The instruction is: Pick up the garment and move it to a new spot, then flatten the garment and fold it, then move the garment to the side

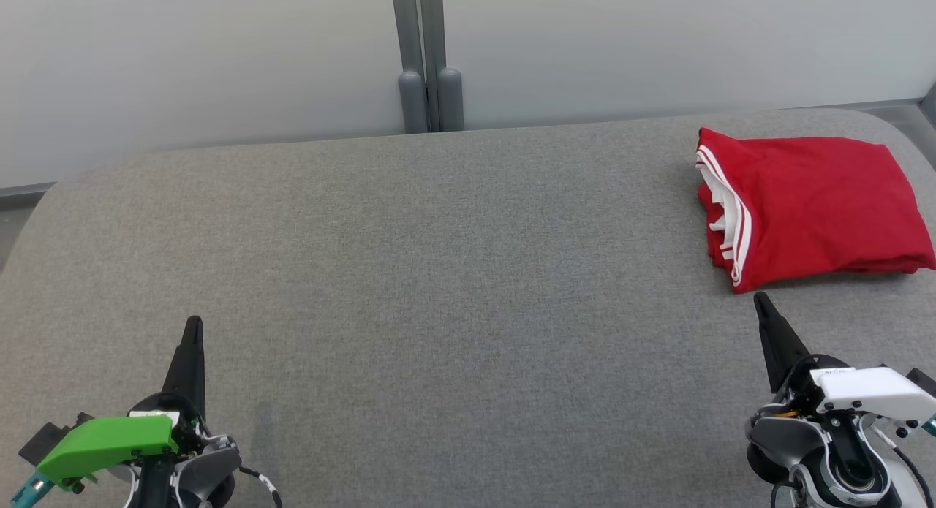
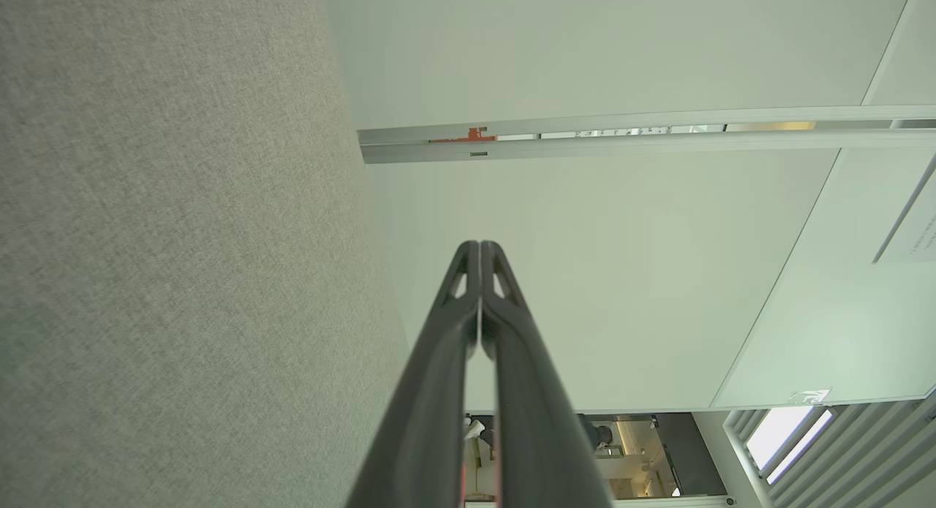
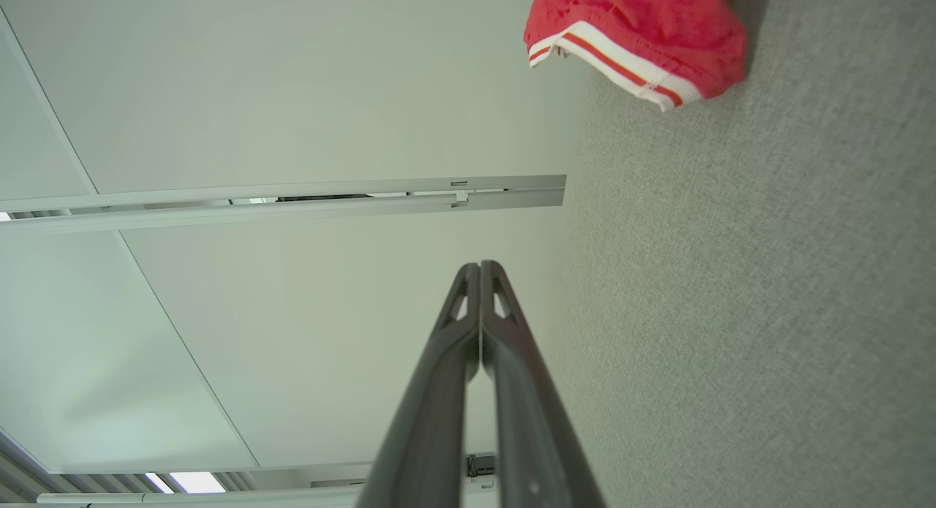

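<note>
Loosely folded garment [image 1: 812, 201] on woven table [image 1: 439, 274]

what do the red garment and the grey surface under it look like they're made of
The folded red garment with white-striped trim looks like soft matte knit fabric, possibly cotton: it creases and slumps without shine. The grey table surface looks covered in matte woven or felt-like cloth, showing a fine heathered grain.

the garment [image 1: 819, 201] was bright red with white stripes along its trim. counter [image 1: 439, 274] was plain speckled grey. left pincer [image 1: 194, 324] was black with a lime green cover [image 1: 110, 438], right pincer [image 1: 760, 299] black with a white cover [image 1: 870, 391]. wall [image 1: 219, 69] behind was pale off-white.
</note>
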Tool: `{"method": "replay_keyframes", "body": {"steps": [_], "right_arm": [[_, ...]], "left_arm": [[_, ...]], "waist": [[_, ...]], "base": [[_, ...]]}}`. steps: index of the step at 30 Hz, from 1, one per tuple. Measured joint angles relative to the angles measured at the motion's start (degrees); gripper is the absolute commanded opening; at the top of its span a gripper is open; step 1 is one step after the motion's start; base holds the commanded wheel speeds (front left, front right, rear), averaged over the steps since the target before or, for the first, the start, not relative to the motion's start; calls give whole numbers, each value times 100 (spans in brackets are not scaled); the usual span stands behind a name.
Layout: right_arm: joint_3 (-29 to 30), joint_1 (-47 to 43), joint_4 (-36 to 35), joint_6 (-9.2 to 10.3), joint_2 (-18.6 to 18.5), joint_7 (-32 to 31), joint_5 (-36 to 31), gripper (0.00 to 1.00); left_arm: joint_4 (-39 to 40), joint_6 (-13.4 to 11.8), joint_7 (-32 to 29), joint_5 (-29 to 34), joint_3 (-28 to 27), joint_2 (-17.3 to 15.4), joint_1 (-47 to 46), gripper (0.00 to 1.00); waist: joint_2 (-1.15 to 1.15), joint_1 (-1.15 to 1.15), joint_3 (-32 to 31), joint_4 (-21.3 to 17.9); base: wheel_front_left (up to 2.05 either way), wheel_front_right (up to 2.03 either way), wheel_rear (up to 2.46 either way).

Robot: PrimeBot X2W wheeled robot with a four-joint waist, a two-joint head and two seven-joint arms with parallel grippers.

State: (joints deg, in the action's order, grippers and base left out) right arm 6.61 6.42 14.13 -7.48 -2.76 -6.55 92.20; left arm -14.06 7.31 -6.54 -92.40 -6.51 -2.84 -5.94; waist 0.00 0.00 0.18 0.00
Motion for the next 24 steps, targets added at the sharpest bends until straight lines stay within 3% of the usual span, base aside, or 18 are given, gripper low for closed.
{"method": "replay_keyframes", "body": {"steps": [24], "right_arm": [[0,-1,0,0,0,0,0,0]], "left_arm": [[0,0,0,-1,0,0,0,0]], "waist": [[0,0,0,0]], "base": [[0,0,0]]}}
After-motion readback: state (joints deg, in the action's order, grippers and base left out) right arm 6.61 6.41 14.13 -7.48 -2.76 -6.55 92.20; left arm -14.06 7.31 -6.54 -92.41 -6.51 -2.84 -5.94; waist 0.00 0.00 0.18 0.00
